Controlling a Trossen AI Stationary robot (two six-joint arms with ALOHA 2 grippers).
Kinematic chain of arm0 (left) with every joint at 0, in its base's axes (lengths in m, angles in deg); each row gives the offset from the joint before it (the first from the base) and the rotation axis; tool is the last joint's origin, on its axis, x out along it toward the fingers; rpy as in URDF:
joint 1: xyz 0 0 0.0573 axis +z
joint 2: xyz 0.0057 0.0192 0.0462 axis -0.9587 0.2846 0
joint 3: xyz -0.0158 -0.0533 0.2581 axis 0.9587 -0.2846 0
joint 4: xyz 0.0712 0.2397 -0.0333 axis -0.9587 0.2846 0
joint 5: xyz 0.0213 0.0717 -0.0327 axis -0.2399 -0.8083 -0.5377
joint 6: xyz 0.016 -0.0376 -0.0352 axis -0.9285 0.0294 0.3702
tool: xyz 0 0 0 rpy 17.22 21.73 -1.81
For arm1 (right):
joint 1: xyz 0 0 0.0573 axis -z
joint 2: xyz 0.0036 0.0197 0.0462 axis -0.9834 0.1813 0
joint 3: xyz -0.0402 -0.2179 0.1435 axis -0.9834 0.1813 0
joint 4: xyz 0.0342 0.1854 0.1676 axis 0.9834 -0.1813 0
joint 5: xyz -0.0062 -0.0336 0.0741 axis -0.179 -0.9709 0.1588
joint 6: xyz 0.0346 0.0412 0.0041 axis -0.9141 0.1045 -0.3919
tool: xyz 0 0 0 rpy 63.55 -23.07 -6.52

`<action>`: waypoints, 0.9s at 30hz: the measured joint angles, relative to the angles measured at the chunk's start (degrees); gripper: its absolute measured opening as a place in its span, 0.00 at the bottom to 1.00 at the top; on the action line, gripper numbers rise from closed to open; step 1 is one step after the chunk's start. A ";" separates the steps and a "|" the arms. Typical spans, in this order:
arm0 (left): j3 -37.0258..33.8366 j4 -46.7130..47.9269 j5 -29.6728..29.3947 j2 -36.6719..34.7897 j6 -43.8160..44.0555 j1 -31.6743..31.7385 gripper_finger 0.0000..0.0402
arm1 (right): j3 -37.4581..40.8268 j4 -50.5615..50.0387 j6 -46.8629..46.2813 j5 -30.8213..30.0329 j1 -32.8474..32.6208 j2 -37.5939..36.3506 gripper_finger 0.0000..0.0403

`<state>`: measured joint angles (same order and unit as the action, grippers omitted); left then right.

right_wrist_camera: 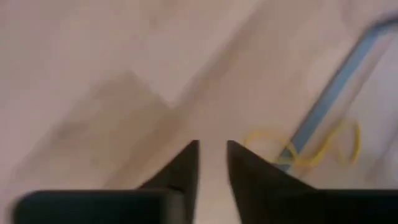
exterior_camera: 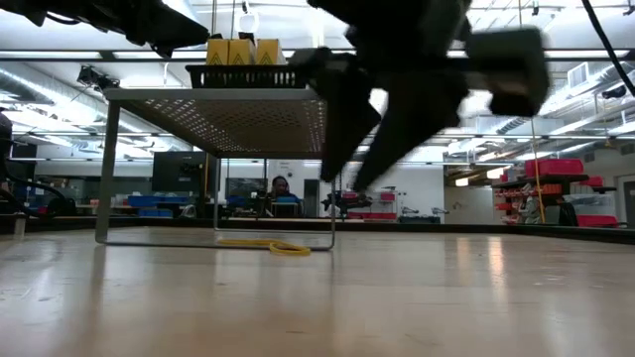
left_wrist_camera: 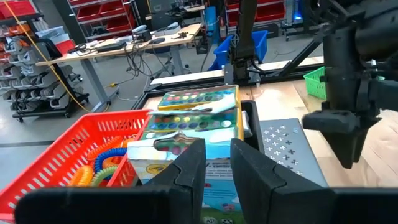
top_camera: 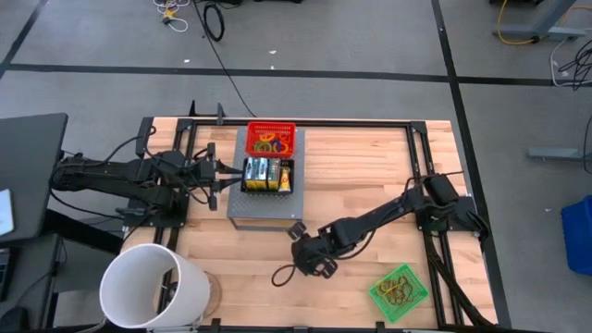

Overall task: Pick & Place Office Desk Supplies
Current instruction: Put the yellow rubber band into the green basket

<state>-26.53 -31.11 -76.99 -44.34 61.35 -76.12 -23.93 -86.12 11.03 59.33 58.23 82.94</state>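
Several yellow-and-green boxes (top_camera: 266,174) (left_wrist_camera: 193,118) stand in a black tray (top_camera: 246,176) on a grey perforated shelf (top_camera: 264,211). A yellow rubber band (right_wrist_camera: 348,146) (exterior_camera: 278,247) lies on the table, across the shelf's bottom rail. My right gripper (top_camera: 298,233) (right_wrist_camera: 212,155) hangs slanting down over the bare wood just short of that band, with a narrow gap between its fingers and nothing in it. My left gripper (top_camera: 222,176) (left_wrist_camera: 217,165) waits level at the tray's left side, slightly open, with nothing between its fingers.
A red basket (top_camera: 270,139) (left_wrist_camera: 68,155) of coloured bands stands on the shelf behind the tray. A green basket (top_camera: 400,291) with bands sits near the front right. A large white bucket (top_camera: 153,287) stands at the front left. Bare wood lies between the shelf and the green basket.
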 joint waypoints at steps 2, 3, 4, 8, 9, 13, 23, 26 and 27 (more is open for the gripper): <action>0.00 0.00 0.00 0.02 0.07 0.00 0.21 | -0.15 0.53 -1.08 -1.04 0.45 0.62 0.25; 0.00 0.00 -0.01 0.02 0.07 0.01 0.21 | 0.04 -0.01 -1.84 -2.31 0.72 0.99 0.20; 0.00 0.00 0.00 0.00 0.07 0.00 0.21 | 0.06 -0.26 -2.01 -3.20 0.87 1.61 0.12; -0.02 0.00 0.00 0.00 0.19 0.00 0.21 | -0.02 1.84 -2.04 -7.40 1.01 2.45 0.03; -0.02 0.14 0.01 0.01 0.28 0.01 0.21 | -0.07 2.65 -2.23 -7.98 1.05 2.73 0.02; -0.04 0.90 0.00 0.02 0.52 0.02 0.21 | -0.05 2.52 -3.01 -10.93 1.30 4.10 0.01; -0.07 0.91 0.00 0.00 0.29 0.00 0.21 | -0.08 3.02 -0.14 -9.25 5.57 6.18 0.01; -0.07 1.03 0.00 0.00 0.52 0.00 0.21 | -0.05 1.70 1.48 -4.65 6.54 6.57 0.03; -0.07 1.14 0.02 0.00 0.67 0.02 0.21 | -0.05 1.67 2.07 -3.52 6.53 6.57 0.05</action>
<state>-26.59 -29.96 -76.97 -44.34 62.02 -76.11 -23.98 -84.46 13.10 55.81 64.75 89.51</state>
